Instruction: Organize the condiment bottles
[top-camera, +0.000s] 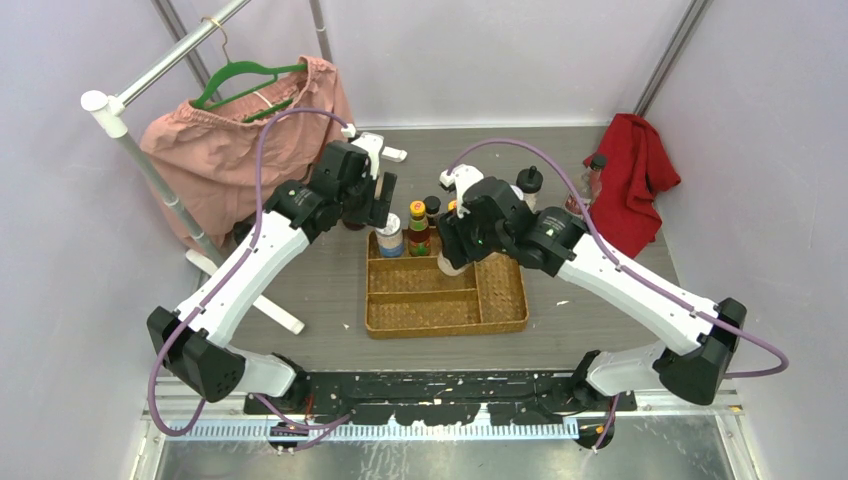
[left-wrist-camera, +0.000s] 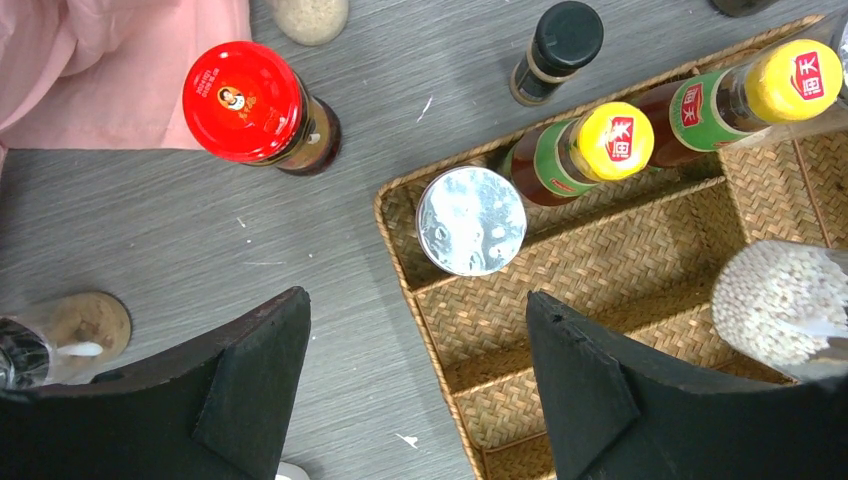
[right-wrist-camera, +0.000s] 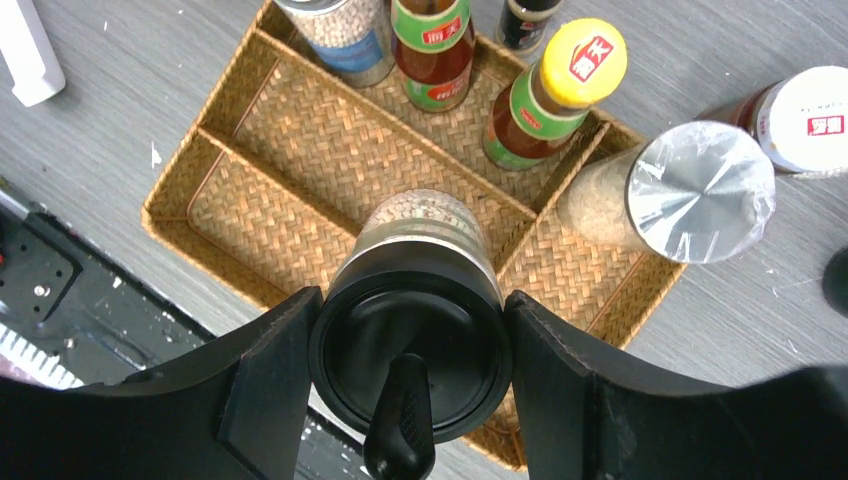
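The tan woven tray (top-camera: 445, 300) lies mid-table. Its back compartment holds a silver-lidded shaker (left-wrist-camera: 471, 220) and two yellow-capped sauce bottles (left-wrist-camera: 615, 140) (left-wrist-camera: 795, 80). My right gripper (right-wrist-camera: 410, 310) is shut on a black-capped clear grinder (right-wrist-camera: 420, 240) of white grains, held upright over the tray's right side; in the top view it (top-camera: 455, 240) is at the tray's back right. Another silver-lidded shaker (right-wrist-camera: 700, 190) stands in the right compartment. My left gripper (left-wrist-camera: 415, 340) is open and empty above the tray's left edge. A red-lidded jar (left-wrist-camera: 243, 100) and a black-capped bottle (left-wrist-camera: 565, 38) stand outside the tray.
A white-lidded jar (right-wrist-camera: 810, 115) stands behind the tray's right end. A bottle (left-wrist-camera: 60, 335) stands on the table at the left. A black-capped bottle (top-camera: 529, 180) and another bottle (top-camera: 597, 170) stand by a red cloth (top-camera: 630, 185). A pink garment (top-camera: 230, 150) hangs on a rack at back left.
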